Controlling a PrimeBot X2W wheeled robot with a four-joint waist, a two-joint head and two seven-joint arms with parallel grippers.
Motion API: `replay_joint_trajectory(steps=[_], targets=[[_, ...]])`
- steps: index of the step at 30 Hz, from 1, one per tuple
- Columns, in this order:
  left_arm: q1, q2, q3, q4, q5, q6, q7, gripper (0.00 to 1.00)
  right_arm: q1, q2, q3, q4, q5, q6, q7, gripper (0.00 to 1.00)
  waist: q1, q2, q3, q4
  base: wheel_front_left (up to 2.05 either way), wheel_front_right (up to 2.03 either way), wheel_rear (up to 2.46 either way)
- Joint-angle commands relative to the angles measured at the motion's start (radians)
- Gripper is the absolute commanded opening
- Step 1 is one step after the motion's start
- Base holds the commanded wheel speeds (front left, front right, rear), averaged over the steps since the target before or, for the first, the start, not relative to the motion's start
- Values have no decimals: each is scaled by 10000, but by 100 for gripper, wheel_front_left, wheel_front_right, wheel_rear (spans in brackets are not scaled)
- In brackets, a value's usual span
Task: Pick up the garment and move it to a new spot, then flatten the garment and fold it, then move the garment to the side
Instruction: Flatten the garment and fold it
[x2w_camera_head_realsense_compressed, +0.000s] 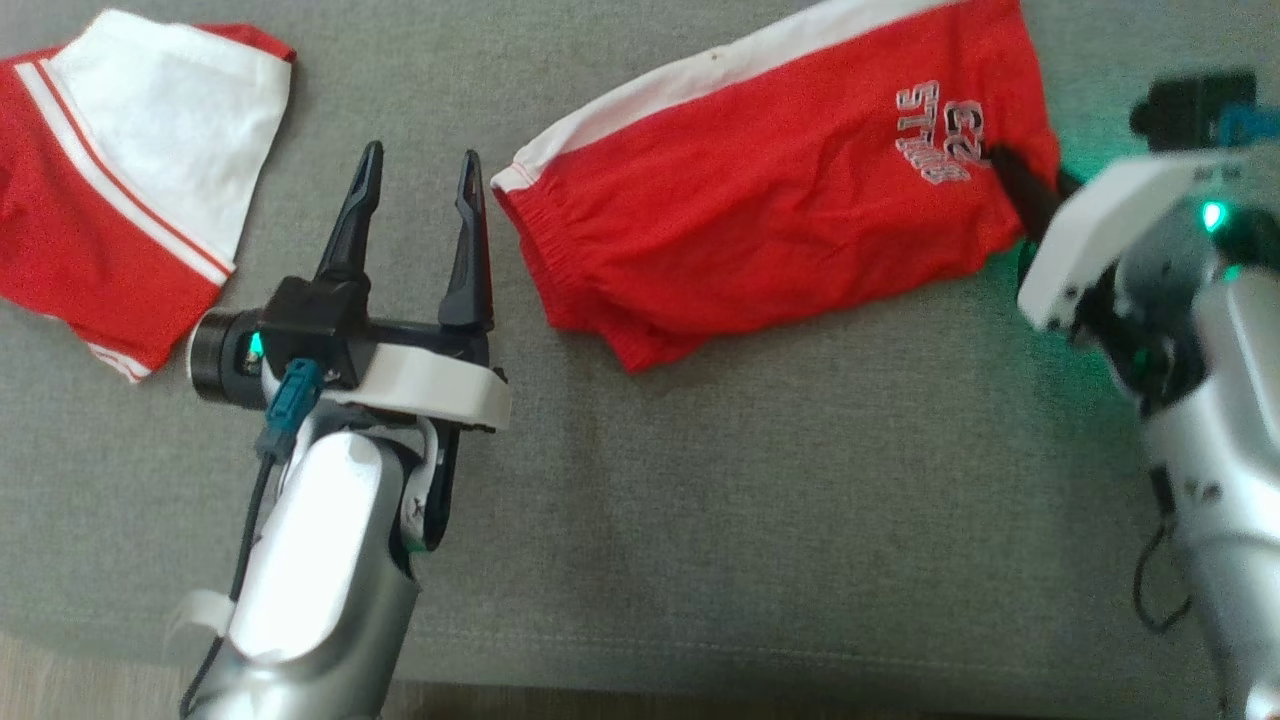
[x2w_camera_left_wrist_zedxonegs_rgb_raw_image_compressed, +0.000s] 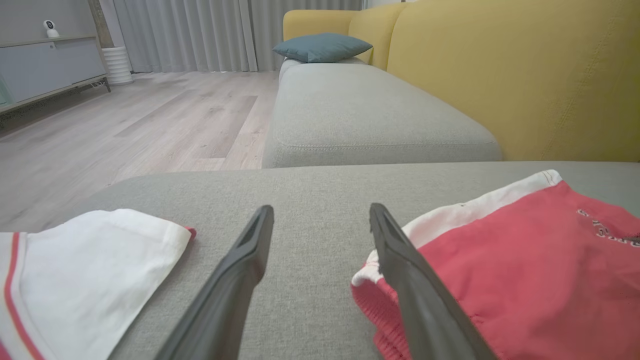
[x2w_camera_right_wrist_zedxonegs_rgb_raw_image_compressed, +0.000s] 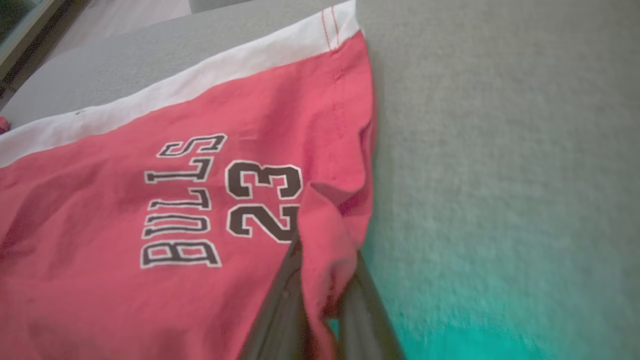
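Red shorts (x2w_camera_head_realsense_compressed: 760, 200) are laid out but creased on the grey sofa cushion (x2w_camera_head_realsense_compressed: 700, 520), with the white side stripe along the far edge. Step judged: folding, nothing lifted yet. The right hand (x2w_camera_head_realsense_compressed: 1003, 165) is clamped on a small raised fold at the shorts' hem end, just beside the BULLS 23 print (x2w_camera_right_wrist_zedxonegs_rgb_raw_image_compressed: 220, 200), with red cloth pinched between the fingers. The left hand (x2w_camera_head_realsense_compressed: 421, 158) is held apart and empty, just beside the shorts' waistband corner; it touches nothing. A second red-and-white garment (x2w_camera_head_realsense_compressed: 120, 170) is seen well apart from the shorts, beyond the left hand.

Risks:
- Only a thin pinch is held, possibly the top layer alone, so the cloth may be pulled out of the grip.
- The shorts may hang bunched once raised.
- With one end gripped, the waistband end may be dragged over the cushion and more creases added.
- If the shorts are carried far toward the second garment, the two may be overlapped.
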Motion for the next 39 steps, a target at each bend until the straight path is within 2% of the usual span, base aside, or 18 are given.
replay_joint_trajectory(steps=[1,13,19,25,30,34,39], targets=[[25,88,386,-271,84,-37,-59,100,829,159,-25,-366,33,39,-280,0,0,0,-194,-100,0,0,0],[823,134,396,-87,67,-97,-59,100,4231,973,-1753,-2111,-244,39,-1755,0,0,0,-1240,-577,0,0,0],[1130,178,378,34,-45,-76,-39,100,5146,1401,-2519,-2626,-571,39,-1582,0,0,0,-1596,-680,0,0,0],[1269,192,265,-37,-60,-53,83,100,5176,1499,-2716,-3009,-1045,39,-1217,0,0,0,-1711,-726,0,0,0],[1283,198,175,-76,-79,-45,146,100,4488,1433,-2057,-3577,-1591,39,-800,0,0,0,-1799,-699,0,0,0],[1286,186,54,-33,-99,-60,151,100,3437,1440,-331,-4104,-1844,39,-305,0,0,0,-1937,-563,0,0,0],[1280,160,-78,48,-115,-64,143,100,2626,1811,1536,-4091,-1523,39,-178,0,0,0,-2036,-308,0,0,0]])
